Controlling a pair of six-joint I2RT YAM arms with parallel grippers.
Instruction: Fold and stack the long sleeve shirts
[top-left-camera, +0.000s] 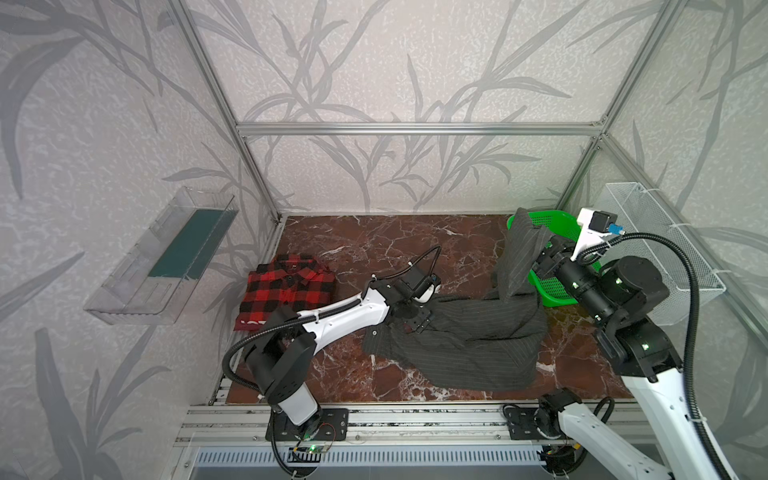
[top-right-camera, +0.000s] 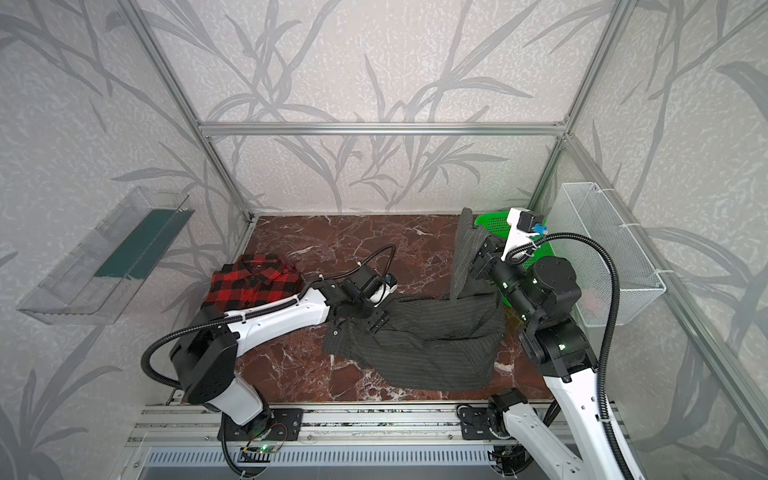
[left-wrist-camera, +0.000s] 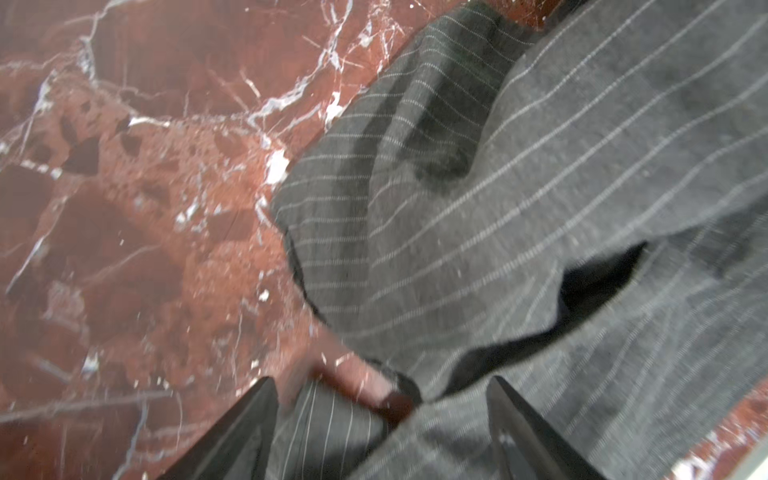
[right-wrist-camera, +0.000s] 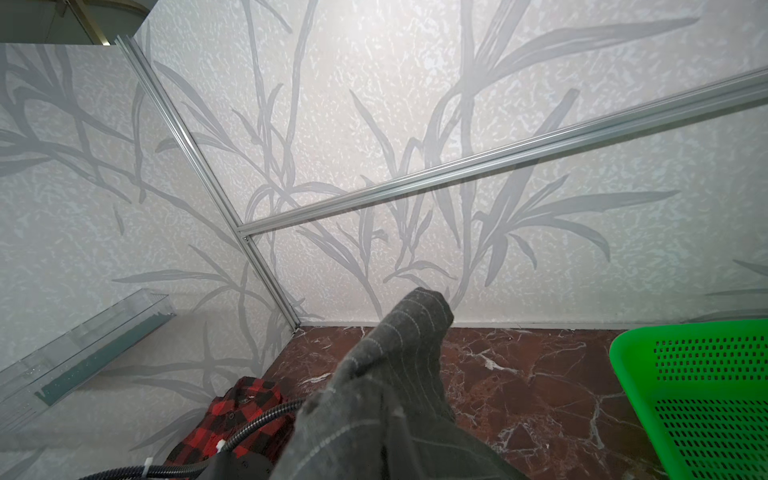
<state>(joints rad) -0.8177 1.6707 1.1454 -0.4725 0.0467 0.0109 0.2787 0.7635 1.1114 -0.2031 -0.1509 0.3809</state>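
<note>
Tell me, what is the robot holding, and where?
The right gripper pinches the pinstriped shirt near the end of a lifted sleeve-like strip; the left gripper is open.

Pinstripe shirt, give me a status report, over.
Left gripper open over pinstripe shirt. Right gripper shut on it, one end lifted. Plaid shirt folded at left. Green basket close behind lifted cloth.

Left end effector (left-wrist-camera: 380, 380) low, jaws apart, arm stretched forward; right end effector (top-left-camera: 540, 261) raised, jaws closed.
</note>
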